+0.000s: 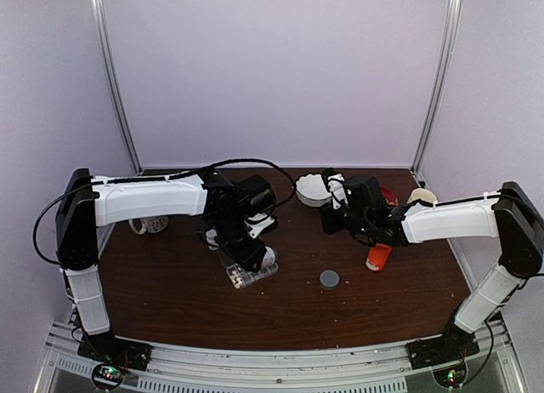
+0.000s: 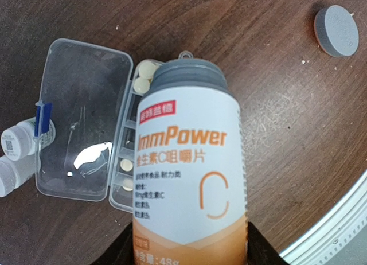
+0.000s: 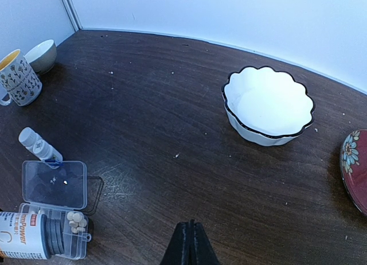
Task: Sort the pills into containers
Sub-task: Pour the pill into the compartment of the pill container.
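Observation:
My left gripper is shut on a white and orange ImmPower bottle, one finger on each side of its base. The bottle's uncapped grey neck points down over the containers, a clear pill organizer box whose lid lies open. Pale pills sit in the compartment by the bottle's mouth, and more pills lie lower down. From above, the left gripper hangs over the organizer. My right gripper is shut and empty above bare table, right of the organizer.
A grey cap lies on the table. Two small white bottles stand by the lid. Also here are a white scalloped bowl, a patterned mug, a small bowl, a red plate and an orange bottle.

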`<state>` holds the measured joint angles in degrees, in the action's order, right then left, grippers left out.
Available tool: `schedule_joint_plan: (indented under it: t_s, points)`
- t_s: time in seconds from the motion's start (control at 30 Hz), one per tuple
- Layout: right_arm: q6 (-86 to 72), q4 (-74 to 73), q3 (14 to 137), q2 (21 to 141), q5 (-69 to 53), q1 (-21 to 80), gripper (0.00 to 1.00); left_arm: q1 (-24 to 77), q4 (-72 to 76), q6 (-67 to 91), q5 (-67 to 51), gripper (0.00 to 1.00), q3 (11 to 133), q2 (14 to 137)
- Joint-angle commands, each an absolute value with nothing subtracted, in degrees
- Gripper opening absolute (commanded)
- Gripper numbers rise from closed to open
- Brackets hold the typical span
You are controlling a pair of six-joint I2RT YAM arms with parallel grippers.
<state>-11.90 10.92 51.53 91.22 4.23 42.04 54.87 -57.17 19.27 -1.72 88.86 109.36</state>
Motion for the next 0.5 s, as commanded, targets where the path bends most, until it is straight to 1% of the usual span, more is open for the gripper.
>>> schedule_joint_plan:
  t_s: [0.0, 0.1, 0.2, 0.4, 0.47]
  points:
    - [-11.4, 10.9, 53.3, 91.7, 3.9, 42.2, 0.0, 54.9, -55.7, 19.3, -0.9, 0.0, 88.4, 107.7]
    - [-11.3, 10.9, 53.1, 91.6, 4.0, 42.3, 0.0, 54.6, -57.6, 19.6, -1.9, 0.0, 89.5, 109.3]
    - [-11.3, 10.9, 53.2, 91.6, 4.1, 42.3, 0.0, 55.1, -55.9, 19.9, -3.0, 0.0, 89.0, 108.0]
    - [-11.3, 10.8, 53.3, 91.7, 4.0, 42.3, 0.0, 55.1, -58.7, 19.8, -3.0, 0.0, 90.7, 107.3]
    - [-11.3, 10.7, 53.2, 91.7, 4.0, 42.3, 0.0, 55.2, -57.4, 20.0, -2.5, 0.0, 89.8, 106.7]
